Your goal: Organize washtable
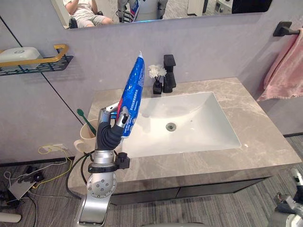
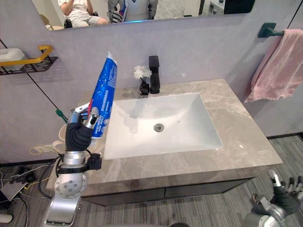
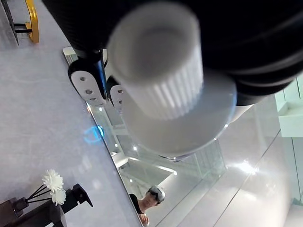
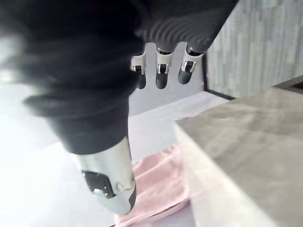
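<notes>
One item of the washtable was in hand at this moment: the blue toothpaste tube (image 1: 134, 92), and it was lifted off the marble countertop (image 1: 255, 118). The left hand (image 1: 110, 130) had its fingers and thumb curled round the lower part of the tube. It held the tube in the air above the left front corner of the counter, just in front of the beige cup (image 1: 87, 135) with the green toothbrush (image 1: 84, 118) in it.

I would judge the task to be around its middle. The tube was picked up but not yet put anywhere, and the cup beside it looked like the likely place for it. The rest of the counter seemed tidy already: the black faucet (image 1: 169, 73) and the small vase of white flowers (image 1: 156, 78) stood behind the white sink (image 1: 227, 123), and a pink towel (image 1: 286, 66) hung on the wall at the right.

The long axis of the tube was almost upright, with the top leaning a little to the right. The flat crimped end pointed up toward the mirror, and the white ribbed cap (image 3: 156, 71) pointed down, below the fingers.

The right hand (image 2: 279, 196) hung low, in front of the counter's right corner and below its top. Its fingers were relaxed and held nothing.
</notes>
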